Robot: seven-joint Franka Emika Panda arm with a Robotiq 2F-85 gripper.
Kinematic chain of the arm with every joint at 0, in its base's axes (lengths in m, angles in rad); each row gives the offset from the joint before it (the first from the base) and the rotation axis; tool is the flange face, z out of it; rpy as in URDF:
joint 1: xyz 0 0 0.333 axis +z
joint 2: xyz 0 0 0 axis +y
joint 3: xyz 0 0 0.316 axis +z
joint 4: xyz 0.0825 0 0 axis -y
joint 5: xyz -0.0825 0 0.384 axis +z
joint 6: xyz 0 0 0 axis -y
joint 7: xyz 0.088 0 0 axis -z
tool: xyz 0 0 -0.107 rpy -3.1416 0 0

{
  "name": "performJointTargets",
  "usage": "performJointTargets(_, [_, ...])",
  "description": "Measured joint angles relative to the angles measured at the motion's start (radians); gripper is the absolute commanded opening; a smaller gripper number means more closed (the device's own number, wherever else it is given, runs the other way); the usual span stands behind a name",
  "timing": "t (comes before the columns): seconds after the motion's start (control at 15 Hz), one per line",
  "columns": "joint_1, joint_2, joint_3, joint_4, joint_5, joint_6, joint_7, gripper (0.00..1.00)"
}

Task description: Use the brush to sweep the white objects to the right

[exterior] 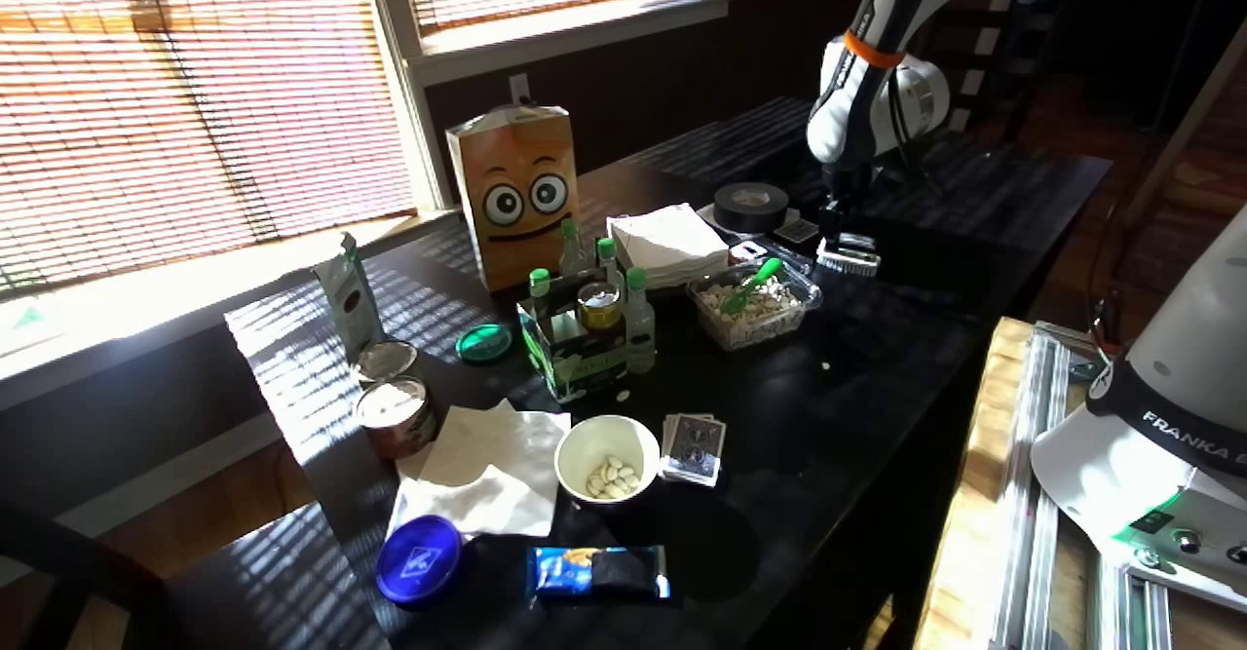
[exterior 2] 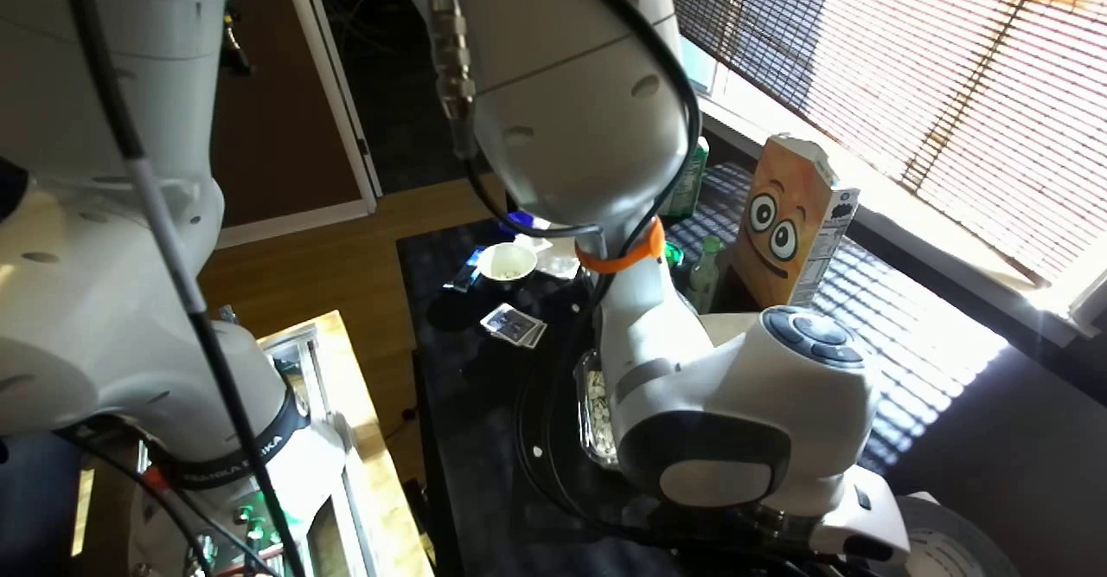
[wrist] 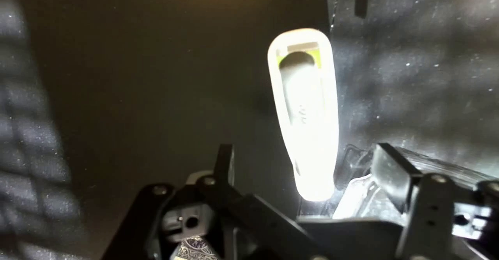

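Observation:
The white brush rests on the dark table with bristles showing in an exterior view. In the wrist view the bright white brush lies lengthwise between my open fingers, with a gap on each side. My gripper is empty; it is a few centimetres above the brush. In an exterior view the gripper is just over the brush. A small white piece lies on the table, also in an exterior view. Another white piece lies by the bottle carrier. The brush is hidden in an exterior view.
A clear tub of white pieces with a green spoon stands near the brush. Around it are napkins, black tape, a bottle carrier, cards, a white bowl and an orange carton.

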Motion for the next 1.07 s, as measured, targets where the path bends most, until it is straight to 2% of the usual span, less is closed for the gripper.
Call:
performJointTargets(0.07, [-0.001,0.018,-0.001,0.014,-0.009,-0.005,0.009,0.85])
performJointTargets(0.13, [-0.002,0.035,0.000,0.028,-0.013,-0.010,0.014,0.79])
performJointTargets(0.2, [-0.004,0.052,0.002,0.040,-0.014,-0.017,0.016,0.60])
performJointTargets(0.33, [-0.007,0.083,0.008,0.061,-0.014,-0.032,0.019,0.51])
performJointTargets(0.6, [-0.009,0.126,0.018,0.092,-0.014,-0.050,0.027,0.21])
performJointTargets(0.67, [-0.009,0.131,0.019,0.097,-0.014,-0.055,0.029,0.16])
performJointTargets(0.93, [-0.013,0.128,0.025,0.111,-0.014,-0.095,0.031,0.16])
performJointTargets(1.07, [-0.035,0.107,0.061,0.110,-0.009,-0.143,0.024,0.16])
